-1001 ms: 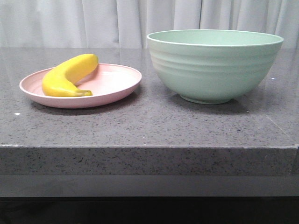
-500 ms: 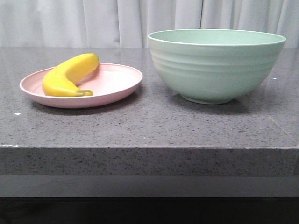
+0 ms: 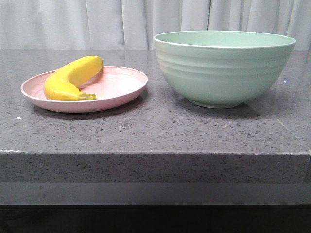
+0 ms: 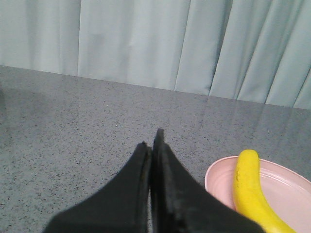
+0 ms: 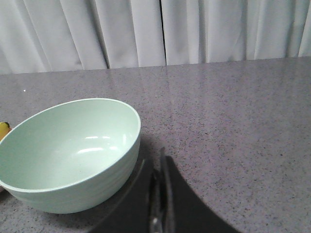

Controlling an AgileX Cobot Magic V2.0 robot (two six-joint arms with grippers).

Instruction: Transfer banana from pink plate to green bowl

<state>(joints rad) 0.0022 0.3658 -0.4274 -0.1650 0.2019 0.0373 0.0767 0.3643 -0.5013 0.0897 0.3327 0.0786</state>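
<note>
Pale curtains (image 3: 97, 22) hang behind a dark speckled stone desk (image 3: 155, 131), and from my front feed I see neither arm over it. On the left sits the pink plate (image 3: 114, 90), and the banana (image 3: 70, 78) lies on it, toward the plate's left side, its far end resting up on the rim and its dark tip pointing toward the plate's middle. Just to the right of the plate, apart from it, stands the green bowl (image 3: 224, 68), upright on its small foot; my right wrist feed looks into it and shows nothing inside. On the left wrist feed, the left gripper (image 4: 154, 145) is clenched, its black fingers pressed together with nothing between them, hovering over bare desk near the plate's edge, the banana just beside it. On the right wrist feed, the right gripper (image 5: 161, 167) is likewise closed on nothing, its fingers meeting in a thin line, low over the desk beside the bowl's ridged wall.
</note>
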